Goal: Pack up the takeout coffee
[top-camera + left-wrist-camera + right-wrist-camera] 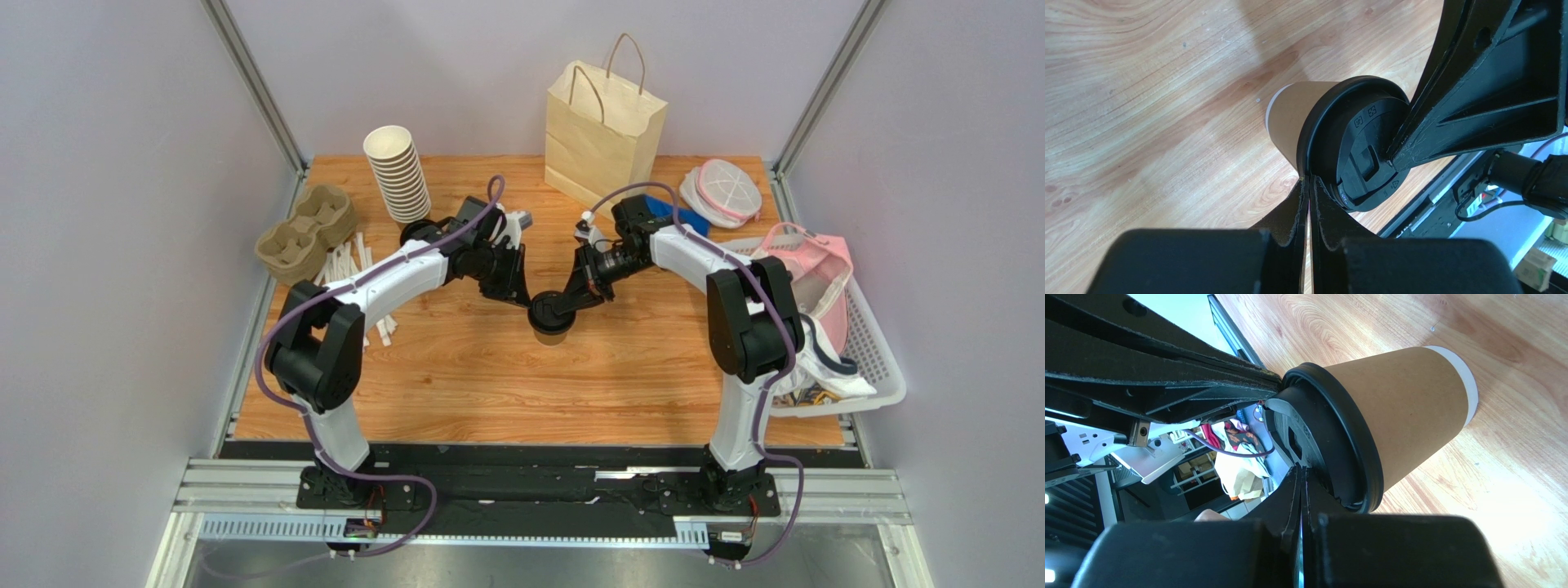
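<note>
The takeout coffee (551, 321), a brown kraft cup with a black lid, stands upright at the middle of the wooden table. My left gripper (528, 299) and right gripper (570, 299) are both shut, and their tips meet the lid from either side. In the left wrist view my shut gripper (1310, 182) touches the rim of the lid (1352, 147), and the right gripper's fingers (1475, 92) rest on the lid top. In the right wrist view my shut gripper (1301, 473) touches the lid (1333, 447) above the brown cup wall (1407, 410).
A kraft paper bag (604, 116) with handles stands at the back. A stack of lidless cups (398, 172), pulp cup carriers (303, 230) and white sticks (356, 263) lie at the left. A white basket (877, 355) with pink cloth sits at the right.
</note>
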### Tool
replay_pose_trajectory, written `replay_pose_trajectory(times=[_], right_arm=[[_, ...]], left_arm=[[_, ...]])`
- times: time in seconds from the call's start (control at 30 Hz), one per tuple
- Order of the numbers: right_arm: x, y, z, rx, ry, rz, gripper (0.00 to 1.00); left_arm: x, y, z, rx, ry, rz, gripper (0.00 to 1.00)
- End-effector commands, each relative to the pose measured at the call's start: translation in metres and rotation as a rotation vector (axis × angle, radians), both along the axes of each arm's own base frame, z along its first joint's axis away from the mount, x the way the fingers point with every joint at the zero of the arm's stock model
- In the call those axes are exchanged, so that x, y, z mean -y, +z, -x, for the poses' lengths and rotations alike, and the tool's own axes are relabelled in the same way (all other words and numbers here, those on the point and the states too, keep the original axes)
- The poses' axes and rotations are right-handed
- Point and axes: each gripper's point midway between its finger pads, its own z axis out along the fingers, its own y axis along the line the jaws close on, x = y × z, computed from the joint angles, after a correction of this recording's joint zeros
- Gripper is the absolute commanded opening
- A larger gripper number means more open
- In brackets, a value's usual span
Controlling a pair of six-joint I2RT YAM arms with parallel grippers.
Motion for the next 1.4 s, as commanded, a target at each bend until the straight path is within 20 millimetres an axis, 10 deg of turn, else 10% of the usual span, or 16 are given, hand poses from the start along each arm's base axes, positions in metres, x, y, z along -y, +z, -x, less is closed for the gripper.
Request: replay_pose_trajectory(times=[0.0, 0.4, 0.9, 1.17, 1.37], right_arm=[[0.032, -0.088, 0.0, 0.031, -0.014, 0.313, 0.0], [0.023, -0.065, -0.007, 0.082, -0.008, 0.243, 0.0], [-0.005, 0.084, -0.012, 0.296, 0.068, -0.065, 0.2], [0.029, 0.056, -0.003, 0.358, 0.048, 0.18, 0.25], [0.047, 0.036, 0.009, 0.362, 0.072, 0.282, 0.54]], left_arm=[[-0.006, -0.035, 0.004, -0.038, -0.009, -0.079, 0.07], [-0.001, 0.04, 0.001, 0.115, -0.036, 0.059, 0.15], [-0.015, 0.118, 0.021, 0.247, -0.107, 0.198, 0.39], [-0.015, 0.124, 0.031, 0.238, -0.155, 0.203, 0.39], [-0.017, 0.111, 0.039, 0.172, -0.152, 0.259, 0.51]])
